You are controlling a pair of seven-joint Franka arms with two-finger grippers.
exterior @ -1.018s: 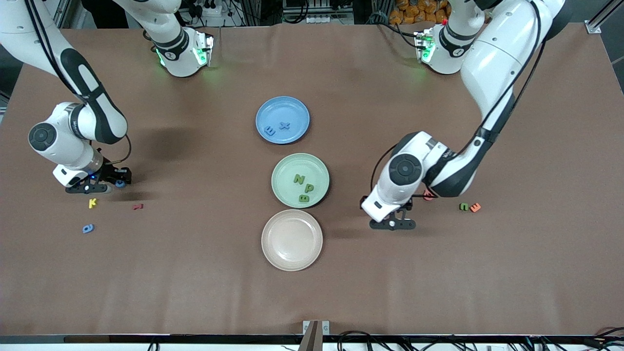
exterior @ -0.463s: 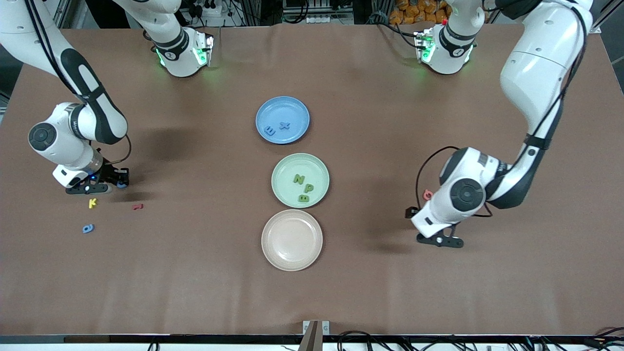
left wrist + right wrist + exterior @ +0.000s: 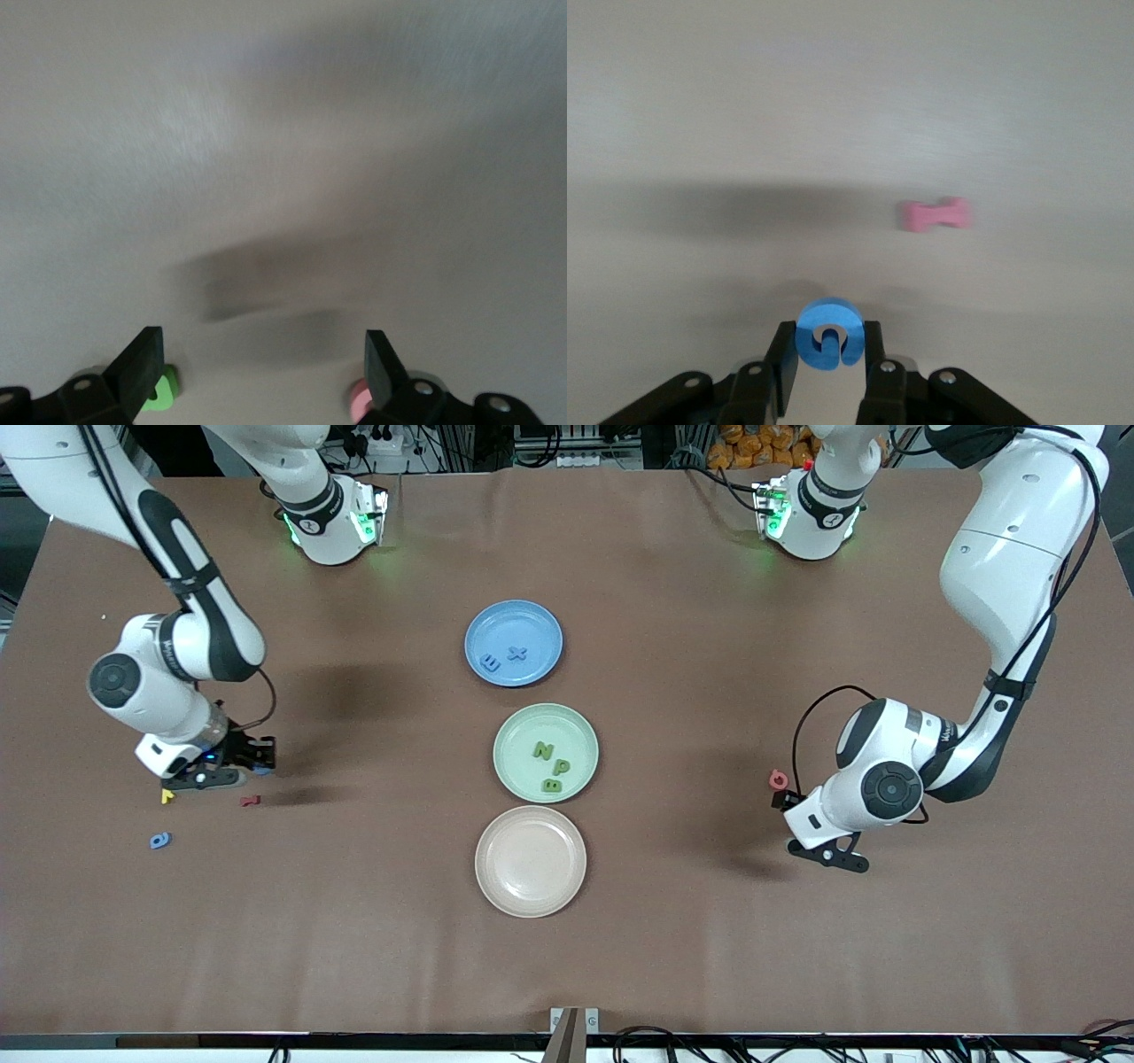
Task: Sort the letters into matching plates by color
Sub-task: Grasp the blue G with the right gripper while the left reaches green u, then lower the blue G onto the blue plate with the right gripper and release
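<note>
Brown bench [image 3: 372, 921] bearing a blue plate [image 3: 536, 624], pale green plate [image 3: 523, 731] and beige plate [image 3: 530, 861] in a row; loose letters lie near each end effector.

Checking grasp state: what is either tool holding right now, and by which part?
The right tool is shut on a blue letter, pinched across its round sides, over the table near a dark red letter. The left tool is open, holding nothing.
</note>
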